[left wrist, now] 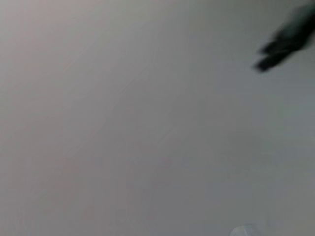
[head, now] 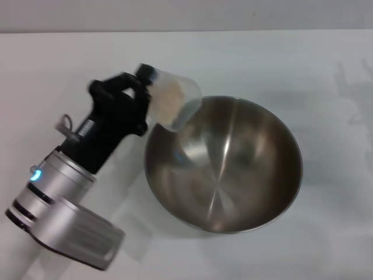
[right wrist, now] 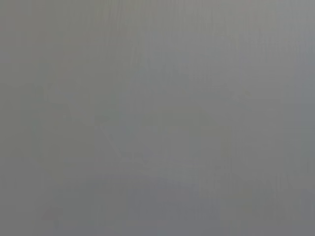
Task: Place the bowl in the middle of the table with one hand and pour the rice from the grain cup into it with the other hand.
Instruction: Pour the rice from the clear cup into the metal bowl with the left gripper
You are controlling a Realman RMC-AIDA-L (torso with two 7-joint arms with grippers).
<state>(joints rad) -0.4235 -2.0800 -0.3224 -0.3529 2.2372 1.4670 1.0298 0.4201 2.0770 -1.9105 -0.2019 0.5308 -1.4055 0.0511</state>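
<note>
The steel bowl (head: 224, 163) sits on the white table (head: 70, 64) near the middle, empty inside. My left gripper (head: 140, 93) is shut on the grain cup (head: 172, 102) and holds it tilted on its side at the bowl's far-left rim, mouth toward the bowl. The rice (head: 166, 102) is a pale heap still inside the cup. The right gripper is out of view. The left wrist view shows only bare surface and a dark blurred shape (left wrist: 285, 44). The right wrist view shows plain grey.
The table's far edge (head: 186, 30) runs along the top of the head view. A faint shadow (head: 349, 93) lies on the table at the far right.
</note>
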